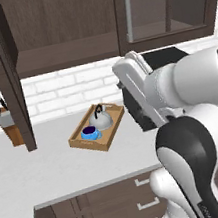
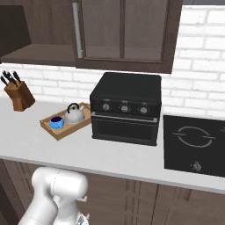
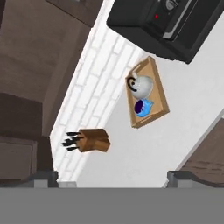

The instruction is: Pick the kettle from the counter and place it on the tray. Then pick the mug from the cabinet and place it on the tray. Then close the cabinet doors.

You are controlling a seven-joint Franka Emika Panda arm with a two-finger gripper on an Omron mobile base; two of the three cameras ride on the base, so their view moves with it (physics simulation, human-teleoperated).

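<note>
Left base view. The tray [image 1: 106, 143] lies on the counter [image 1: 50, 167] towards its back edge, set at an angle, just left of the black oven [image 1: 142, 110]. The kettle [image 1: 101, 119] stands in the tray's rear half; the mug [image 1: 89, 132] stands in its front half, just beside the kettle. The cabinet [image 1: 58, 38] hangs above. Its left door [image 1: 9, 78] stands swung out towards the camera, the shelf behind it bare; the right door [image 1: 164, 5] sits flush, with its silver bar handle [image 1: 128, 13] upright. A knife block [image 1: 12, 130] stands at the back left of the counter, partly hidden by the open door. The arm's white links cover the right of the picture.

Right base view. The tray [image 2: 52, 129] rests on the counter [image 2: 88, 151] between the knife block [image 2: 18, 94] and the oven [image 2: 127, 107], near the back wall. The kettle [image 2: 74, 114] is on the side of the tray nearer the oven, the mug [image 2: 56, 122] on the side nearer the counter's front edge. A black hob [image 2: 193, 145] is set into the counter right of the oven.

Hand view. The picture is rolled. The gripper [image 3: 111, 177] is released, its two tips spread wide apart with nothing between them. Well beyond them lie the tray [image 3: 157, 89] carrying the kettle [image 3: 142, 86] and the mug [image 3: 143, 107], the knife block [image 3: 92, 140] and the oven [image 3: 175, 22].
</note>
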